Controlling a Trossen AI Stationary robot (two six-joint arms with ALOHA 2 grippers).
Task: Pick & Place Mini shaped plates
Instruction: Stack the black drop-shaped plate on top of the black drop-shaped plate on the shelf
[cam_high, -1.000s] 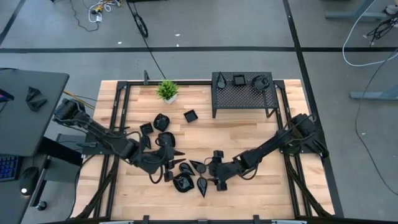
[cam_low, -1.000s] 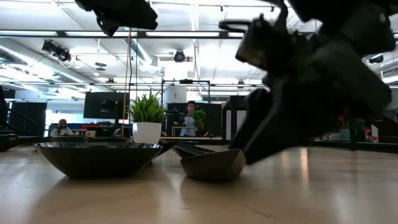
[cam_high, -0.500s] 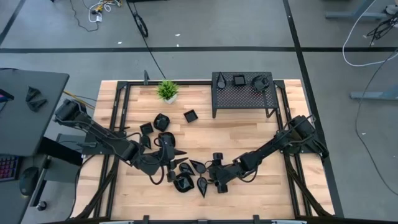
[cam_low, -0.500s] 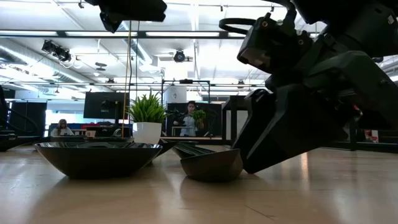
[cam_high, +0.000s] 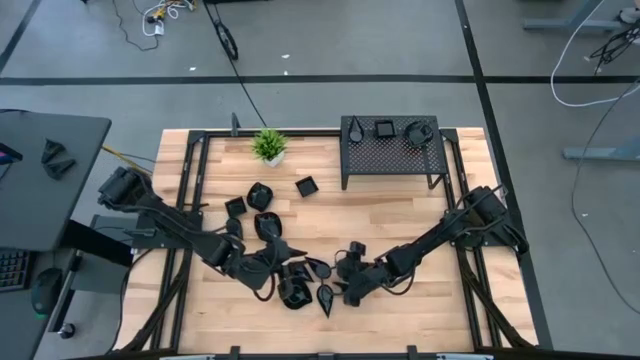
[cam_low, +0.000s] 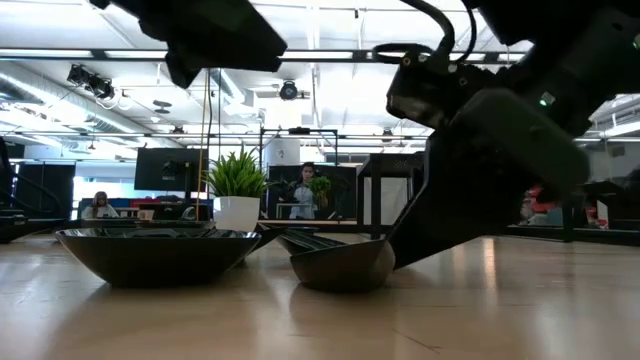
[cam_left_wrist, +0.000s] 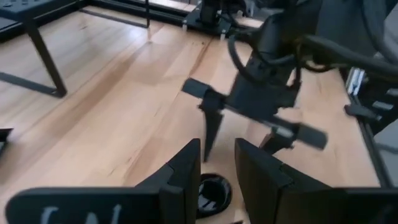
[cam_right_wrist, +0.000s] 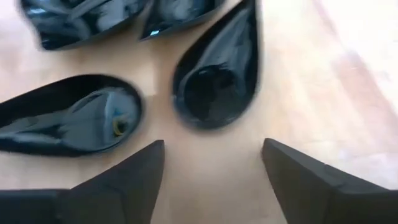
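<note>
mini shaped plates, clustered on a wooden table, right arm low over them, left held higher.

from left: left gripper (cam_high: 268, 282) hovers well above the front-centre plates, fingers (cam_left_wrist: 186, 168) slightly apart, nothing seen between them; mini shaped plates (cam_high: 290, 280) lie scattered mid-table, more on the black rack (cam_high: 392, 147) at the back beside a potted plant (cam_high: 268, 146); right gripper (cam_high: 345, 292) hovers with fingers (cam_right_wrist: 134, 171) spread wide just short of a teardrop plate (cam_right_wrist: 216, 78), not touching it.
</note>
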